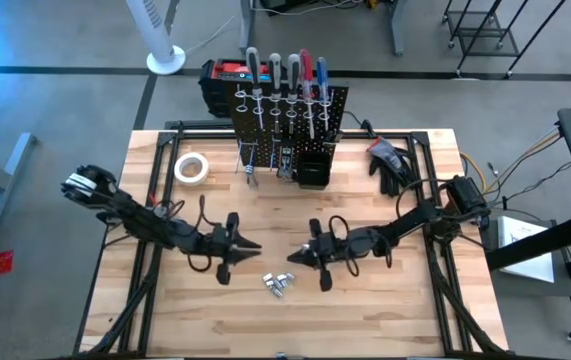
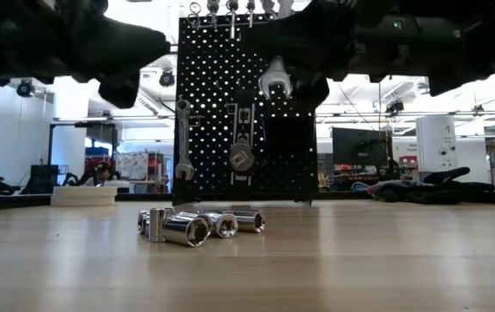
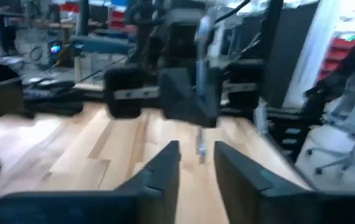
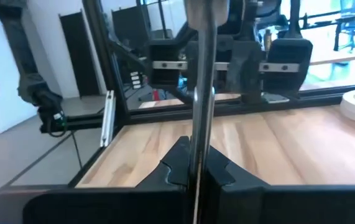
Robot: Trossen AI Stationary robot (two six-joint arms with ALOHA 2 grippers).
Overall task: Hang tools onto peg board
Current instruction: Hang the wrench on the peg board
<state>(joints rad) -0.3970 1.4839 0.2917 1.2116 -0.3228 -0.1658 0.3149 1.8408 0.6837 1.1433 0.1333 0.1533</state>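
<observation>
Black peg board (image 1: 290, 115) stands upright at the table's (image 1: 165, 310) far edge, mostly loaded: screwdrivers (image 1: 285, 75) fill the top rings, wrenches (image 2: 184, 139) hang lower down. Its small black bin (image 1: 312, 168) is at the base, contents not visible. Left to do, by my read: a silver wrench (image 4: 201, 93) clamped in the right gripper (image 1: 295, 257) at table centre, and the loose sockets (image 2: 199, 225) lying on the wood near both arms. Left gripper (image 1: 250, 246) faces it, fingers slightly parted, holding nothing. White tape roll (image 1: 192, 167) and gloves (image 1: 390, 160) sit aside.
</observation>
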